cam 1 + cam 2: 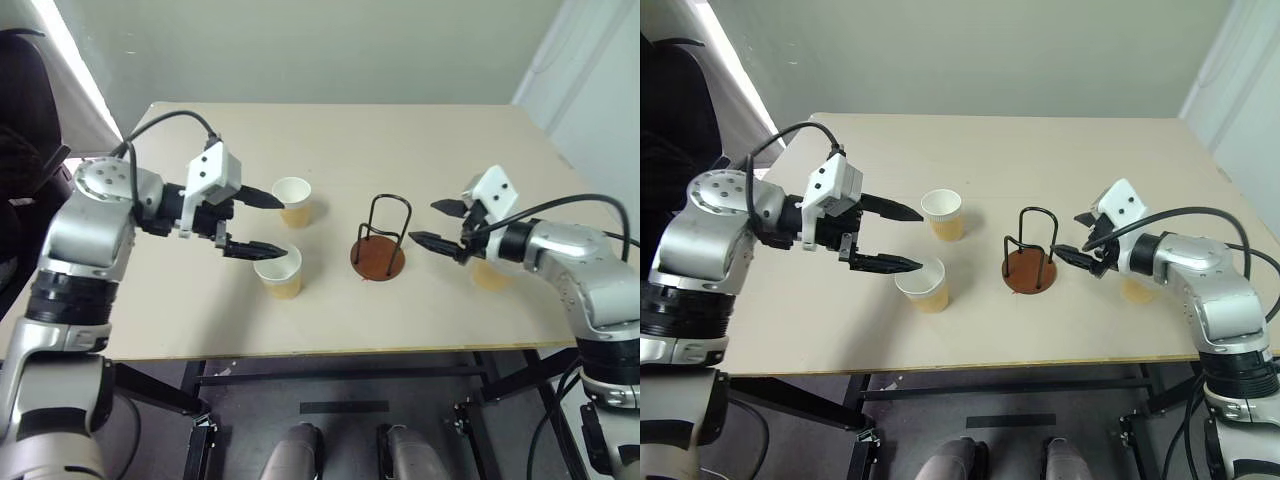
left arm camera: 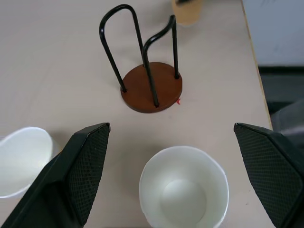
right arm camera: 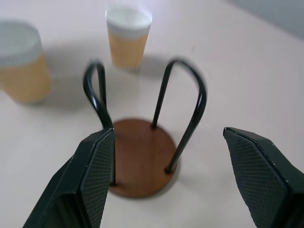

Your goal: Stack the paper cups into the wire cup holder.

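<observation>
Both arms reach inward, left tool (image 1: 252,222) and right tool (image 1: 437,223) each spread wide, gripping nothing.

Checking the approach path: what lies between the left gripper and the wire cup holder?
One paper cup, upright below the open left gripper; beyond it, bare table up to the wire cup holder, seen in the left wrist view.

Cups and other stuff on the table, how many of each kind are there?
Paper cups: 3, one farther back, one nearer the front, one behind the right arm
Wire cup holder: 1, with nothing in it
Total: 4 things on the table
</observation>
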`<state>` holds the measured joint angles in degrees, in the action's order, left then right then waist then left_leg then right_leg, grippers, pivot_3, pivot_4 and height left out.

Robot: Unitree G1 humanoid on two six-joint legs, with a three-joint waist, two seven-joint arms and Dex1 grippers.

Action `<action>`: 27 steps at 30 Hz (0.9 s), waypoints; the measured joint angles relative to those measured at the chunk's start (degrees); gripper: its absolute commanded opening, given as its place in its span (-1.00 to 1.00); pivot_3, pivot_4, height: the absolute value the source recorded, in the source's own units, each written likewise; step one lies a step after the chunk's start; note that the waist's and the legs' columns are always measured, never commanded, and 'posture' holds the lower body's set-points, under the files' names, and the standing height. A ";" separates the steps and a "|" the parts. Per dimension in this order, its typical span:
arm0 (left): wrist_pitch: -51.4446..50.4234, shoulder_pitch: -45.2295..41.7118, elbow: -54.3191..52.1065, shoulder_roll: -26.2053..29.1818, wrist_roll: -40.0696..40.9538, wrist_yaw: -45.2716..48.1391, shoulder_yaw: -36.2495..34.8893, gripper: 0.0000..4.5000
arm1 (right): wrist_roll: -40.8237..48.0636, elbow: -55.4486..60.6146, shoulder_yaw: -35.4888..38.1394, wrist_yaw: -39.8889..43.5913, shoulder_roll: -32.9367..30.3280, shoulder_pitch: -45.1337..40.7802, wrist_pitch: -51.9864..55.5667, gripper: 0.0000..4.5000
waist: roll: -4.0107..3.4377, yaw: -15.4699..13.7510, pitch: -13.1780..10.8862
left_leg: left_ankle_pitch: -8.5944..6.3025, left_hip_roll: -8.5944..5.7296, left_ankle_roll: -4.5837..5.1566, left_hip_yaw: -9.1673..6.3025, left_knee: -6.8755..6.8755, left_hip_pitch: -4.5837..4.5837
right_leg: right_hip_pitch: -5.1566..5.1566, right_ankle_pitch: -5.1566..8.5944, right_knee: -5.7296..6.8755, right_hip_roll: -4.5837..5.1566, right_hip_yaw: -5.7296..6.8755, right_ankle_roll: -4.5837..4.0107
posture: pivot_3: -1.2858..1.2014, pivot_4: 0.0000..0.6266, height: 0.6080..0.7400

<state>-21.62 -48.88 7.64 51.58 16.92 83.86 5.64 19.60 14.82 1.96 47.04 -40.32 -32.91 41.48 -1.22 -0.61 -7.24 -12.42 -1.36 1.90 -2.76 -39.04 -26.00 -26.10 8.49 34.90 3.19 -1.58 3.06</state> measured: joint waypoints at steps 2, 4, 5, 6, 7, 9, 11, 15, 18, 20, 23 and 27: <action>2.32 0.40 -1.12 1.38 -1.33 0.79 0.49 1.00 | 0.67 0.52 0.12 0.48 -1.23 0.03 0.16 0.63 | 0.00 -0.02 0.00 | -0.01 0.00 0.02 0.00 0.00 0.00 | 0.00 0.00 0.00 0.00 -0.01 0.00 | 0.03 -0.52 1.00; 5.60 1.50 -1.84 2.77 -3.56 1.21 1.63 1.00 | 1.03 0.60 0.16 1.31 -3.01 0.12 0.16 0.63 | 0.00 -0.02 0.00 | -0.08 0.00 0.14 0.00 0.00 0.01 | -0.01 0.01 0.01 0.00 -0.01 0.00 | 0.03 -0.52 1.00; 7.40 2.27 -2.20 3.49 -4.77 1.49 2.24 1.00 | 1.08 0.59 0.16 1.77 -4.07 0.23 0.15 0.63 | 0.00 -0.02 0.00 | -0.13 0.00 0.22 -0.01 0.01 0.00 | -0.02 0.01 0.01 0.00 -0.01 0.00 | 0.03 -0.52 1.00; 8.87 2.83 -2.23 3.88 -5.79 1.95 2.61 1.00 | 1.07 0.52 0.16 2.18 -5.16 0.33 0.14 0.63 | 0.00 -0.02 0.00 | -0.16 0.00 0.26 -0.02 0.00 0.00 | -0.02 0.02 0.02 0.00 -0.02 -0.01 | 0.03 -0.52 1.00; 9.90 2.94 -2.24 4.04 -6.43 2.10 3.03 1.00 | 1.09 0.38 0.16 2.59 -5.82 0.33 0.09 0.63 | 0.00 -0.03 0.00 | -0.18 0.00 0.30 -0.02 0.00 -0.01 | -0.02 0.02 0.02 0.00 -0.01 -0.01 | 0.03 -0.52 1.00; 11.64 2.95 -2.56 4.41 -7.72 2.19 3.46 1.00 | 1.37 0.15 0.19 3.52 -6.60 0.34 -0.08 0.63 | 0.00 0.00 0.00 | -0.34 0.00 0.56 -0.01 -0.01 -0.01 | -0.02 0.02 0.02 0.00 -0.01 -0.01 | 0.03 -0.52 1.00; 13.12 2.95 -3.32 5.30 -9.08 2.13 3.69 1.00 | 1.64 -0.50 0.20 4.61 -7.79 0.34 -0.44 0.63 | 0.00 0.02 0.00 | -0.35 0.00 0.57 -0.01 0.00 -0.01 | -0.04 0.02 0.02 0.00 -0.01 -0.01 | 0.03 -0.52 1.00; 15.85 3.07 -5.23 7.80 -13.22 0.90 3.72 1.00 | 2.27 -1.57 0.84 7.10 -10.88 0.23 -0.54 0.63 | -0.01 0.02 0.00 | -0.36 0.00 0.55 -0.02 0.03 -0.04 | -0.08 0.07 0.02 0.00 -0.01 -0.05 | 0.03 -0.52 1.00; 16.43 3.80 -6.58 7.76 -14.69 0.43 4.23 1.00 | 3.19 -1.80 0.90 8.58 -12.01 -0.45 -0.46 0.63 | -0.01 0.05 0.00 | -0.36 0.01 0.55 0.00 0.03 -0.04 | -0.08 0.07 0.03 0.00 -0.02 -0.05 | 0.03 -0.52 1.00; 16.62 4.16 -6.88 7.60 -15.39 -0.02 4.92 1.00 | 4.04 -1.87 1.11 9.77 -12.67 -0.89 -0.14 0.63 | 0.00 0.05 0.00 | -0.36 0.01 0.55 -0.02 0.02 -0.04 | -0.08 0.07 0.04 0.00 -0.02 -0.06 | 0.03 -0.52 1.00; 16.89 4.39 -7.29 7.28 -16.40 -0.65 5.53 1.00 | 4.99 -1.85 1.16 10.88 -13.88 -1.03 0.26 0.63 | 0.00 0.05 0.00 | -0.36 0.00 0.56 -0.01 0.02 -0.04 | -0.08 0.08 0.04 0.00 -0.01 -0.07 | 0.03 -0.52 1.00; 16.89 4.83 -7.59 6.21 -17.16 -1.00 6.60 1.00 | 5.21 -1.84 1.35 11.16 -14.84 -1.05 0.38 0.63 | 0.00 0.05 0.00 | -0.37 0.01 0.56 -0.01 0.03 -0.03 | -0.08 0.08 0.05 0.01 -0.01 -0.07 | 0.03 -0.52 1.00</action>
<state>-4.73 -44.06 0.05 57.79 -0.23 82.86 12.24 24.81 12.98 3.31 58.20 -55.16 -33.96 41.87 -1.22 -0.56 -7.24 -12.79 -1.35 2.46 -2.77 -39.02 -26.04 -26.19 8.57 34.95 3.20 -1.60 2.99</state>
